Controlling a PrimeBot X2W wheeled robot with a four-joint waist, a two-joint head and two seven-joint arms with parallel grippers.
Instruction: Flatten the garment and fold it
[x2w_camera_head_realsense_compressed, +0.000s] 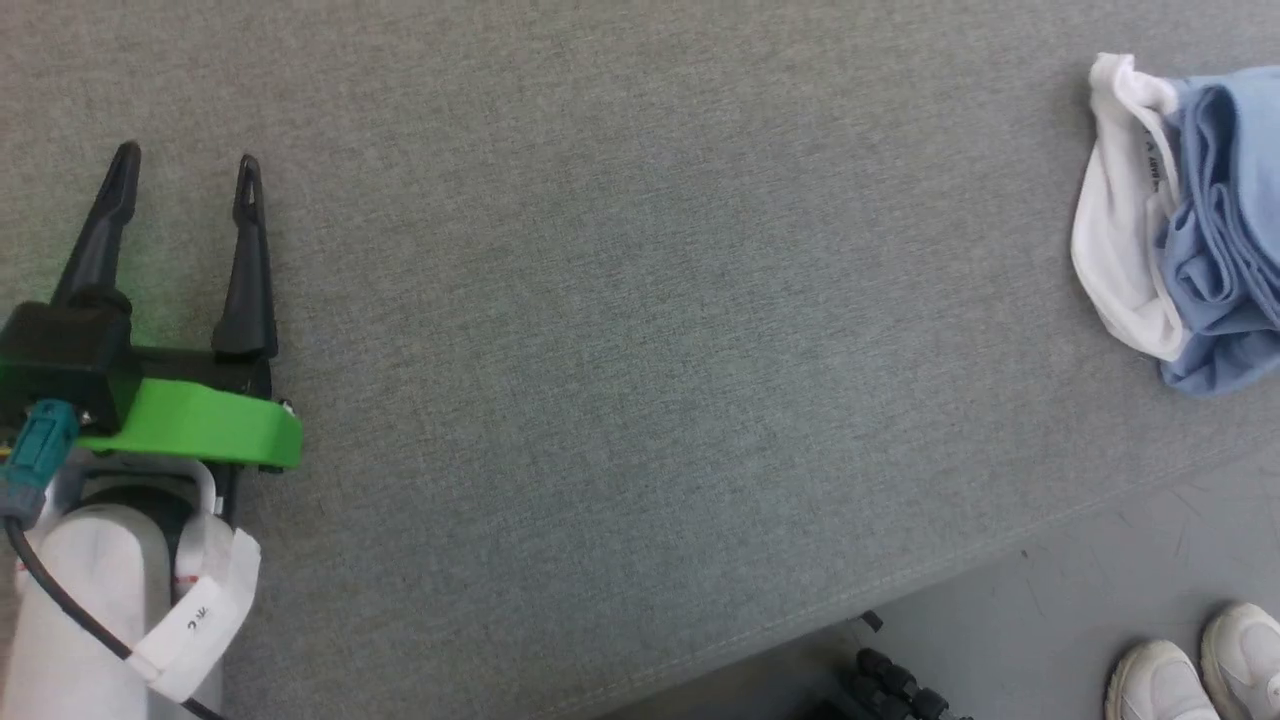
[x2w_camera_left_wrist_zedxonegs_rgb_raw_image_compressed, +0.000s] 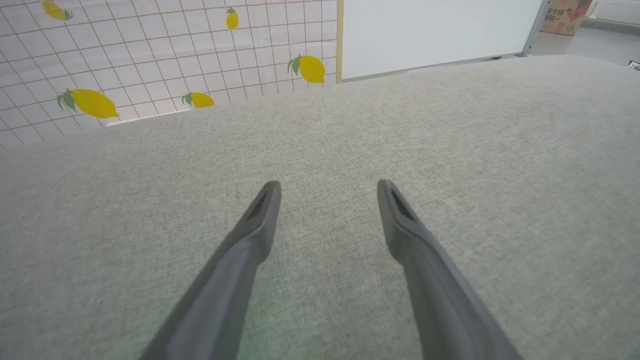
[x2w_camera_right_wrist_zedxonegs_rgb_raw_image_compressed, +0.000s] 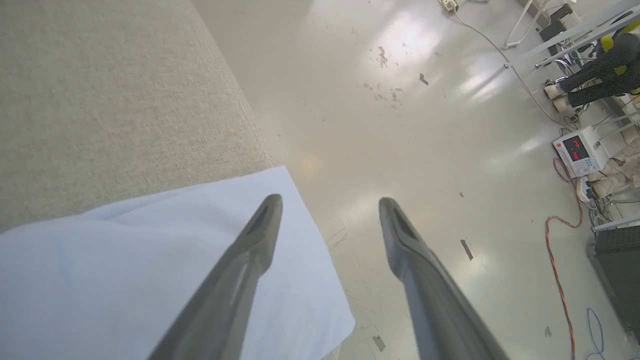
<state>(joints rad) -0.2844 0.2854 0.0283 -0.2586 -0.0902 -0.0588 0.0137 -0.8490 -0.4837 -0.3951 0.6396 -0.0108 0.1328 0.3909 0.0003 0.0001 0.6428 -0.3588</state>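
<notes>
Count: one garment (x2w_camera_head_realsense_compressed: 1215, 230), two grippers, one grey cloth-covered table (x2w_camera_head_realsense_compressed: 640, 330), two white shoes (x2w_camera_head_realsense_compressed: 1160, 682) of a person on the floor at 5 o'clock in the head view

Garment: light blue, bunched in thick folds at 3 o'clock in the head view, cut off by the frame edge. It lies on the table, near the table's edge. The white collar (x2w_camera_head_realsense_compressed: 1110, 240) faces 9 o'clock, the blue body lies toward 3. The long axis of the visible heap runs 12 to 6. In the right wrist view a smooth blue panel lies at 7 to 8 o'clock, one corner reaching past the table edge over the floor (x2w_camera_right_wrist_zedxonegs_rgb_raw_image_compressed: 410, 125)

Pincers: the left gripper (x2w_camera_head_realsense_compressed: 188, 158) sits at 9 o'clock in the head view, fingers spread wide and pointing to 12, nothing between them, bare table beneath

The right gripper (x2w_camera_right_wrist_zedxonegs_rgb_raw_image_compressed: 330, 199) has its fingers wide apart and the gap empty. One finger crosses above the blue panel, contact cannot be told; the other is over the floor
</notes>
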